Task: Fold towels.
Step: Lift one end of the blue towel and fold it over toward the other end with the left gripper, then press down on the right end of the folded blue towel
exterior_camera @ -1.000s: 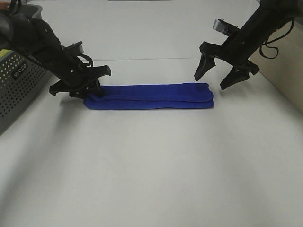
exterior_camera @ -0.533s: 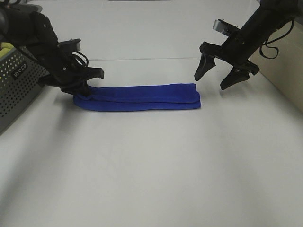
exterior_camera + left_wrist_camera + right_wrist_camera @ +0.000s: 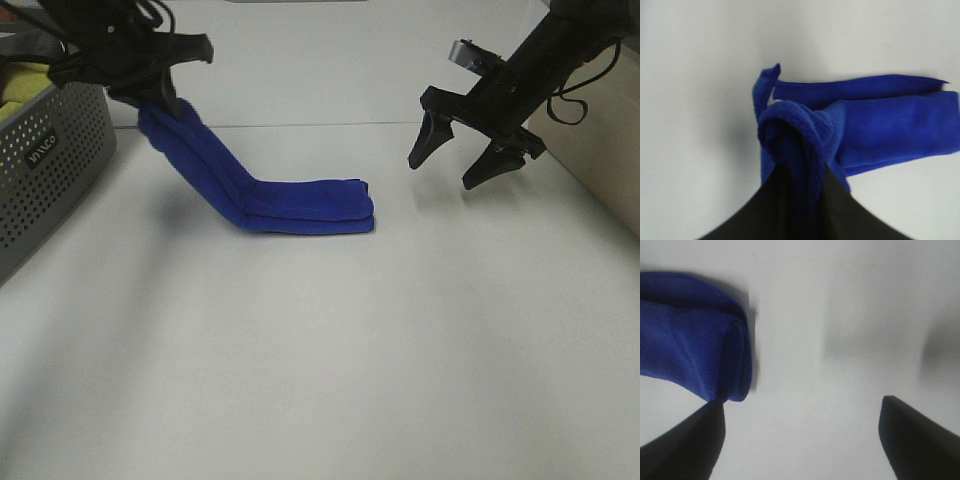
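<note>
The royal-blue towel (image 3: 310,205) was folded into a long, thick strip of plush, fuzzy pile, doubled so that two soft rounded layers showed along its edge. Its right half lay flat on the smooth white counter (image 3: 320,360). The left half slanted up off the surface like a ramp, bending where it left the counter.

The left pincer (image 3: 160,98), black and angular, was pinching that raised end, and in its wrist camera the nap bunched into a rounded loop between the dark fingers (image 3: 840,210). It hung above the rim of a grey perforated basket (image 3: 50,160) at the counter's left edge, where a yellow-green cloth (image 3: 25,85) showed inside.

The right pincer (image 3: 445,170) hovered off to the right with its two pointed black fingers spread wide and nothing between them. It was near the towel's flat end but clear of it. Its wrist camera showed that end as a rounded fold with a dark crease between the layers.
</note>
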`<state>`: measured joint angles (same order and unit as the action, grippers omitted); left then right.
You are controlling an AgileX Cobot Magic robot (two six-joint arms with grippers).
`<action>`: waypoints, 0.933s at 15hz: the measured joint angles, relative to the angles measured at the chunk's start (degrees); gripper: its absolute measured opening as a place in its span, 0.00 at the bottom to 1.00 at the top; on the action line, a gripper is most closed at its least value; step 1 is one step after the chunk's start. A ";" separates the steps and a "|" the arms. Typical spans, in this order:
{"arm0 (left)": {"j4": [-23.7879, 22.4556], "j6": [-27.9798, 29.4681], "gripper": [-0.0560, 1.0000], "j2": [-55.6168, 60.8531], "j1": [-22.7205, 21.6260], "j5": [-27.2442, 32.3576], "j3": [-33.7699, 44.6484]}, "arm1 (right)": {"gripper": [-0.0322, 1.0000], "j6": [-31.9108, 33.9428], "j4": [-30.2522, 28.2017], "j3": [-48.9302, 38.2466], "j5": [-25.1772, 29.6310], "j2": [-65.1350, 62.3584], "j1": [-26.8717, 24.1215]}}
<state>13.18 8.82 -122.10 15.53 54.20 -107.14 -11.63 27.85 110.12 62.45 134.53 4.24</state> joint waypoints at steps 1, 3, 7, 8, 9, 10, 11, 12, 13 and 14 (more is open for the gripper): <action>2.35 0.00 0.14 0.00 2.01 -0.52 -0.80 | 0.80 0.00 0.06 0.00 0.00 0.00 0.00; 4.41 0.34 0.14 -0.52 4.58 -2.01 -1.03 | 0.80 0.00 0.46 0.00 0.06 0.00 0.00; 10.89 3.04 0.14 -6.59 7.85 -9.40 -1.09 | 0.80 0.00 1.49 0.00 0.57 0.00 0.00; 13.98 3.21 0.14 -8.25 8.25 -11.34 -1.09 | 0.80 0.00 2.01 0.00 0.63 0.00 0.00; 16.96 3.21 0.17 -9.51 8.54 -13.06 -1.09 | 0.80 0.00 2.58 0.00 0.74 0.00 0.00; 19.14 3.15 0.24 -10.49 8.82 -14.09 -1.09 | 0.80 0.00 2.86 0.00 0.97 0.00 0.00; 21.03 2.86 0.33 -11.17 9.00 -14.61 -1.09 | 0.80 0.00 3.09 0.00 1.09 0.00 0.00; 22.98 1.95 0.44 -11.57 9.34 -15.36 -1.09 | 0.80 0.00 3.38 0.00 1.38 0.00 0.00; 24.98 0.80 0.54 -11.57 9.57 -15.87 -1.09 | 0.80 0.00 3.50 0.00 1.49 0.00 0.00; 27.39 -0.69 0.60 -11.57 9.57 -16.56 -1.09 | 0.80 0.00 3.72 0.00 1.49 0.00 0.00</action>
<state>40.57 8.14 -133.67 25.10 37.64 -108.23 -11.63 31.57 110.12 63.94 134.53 4.24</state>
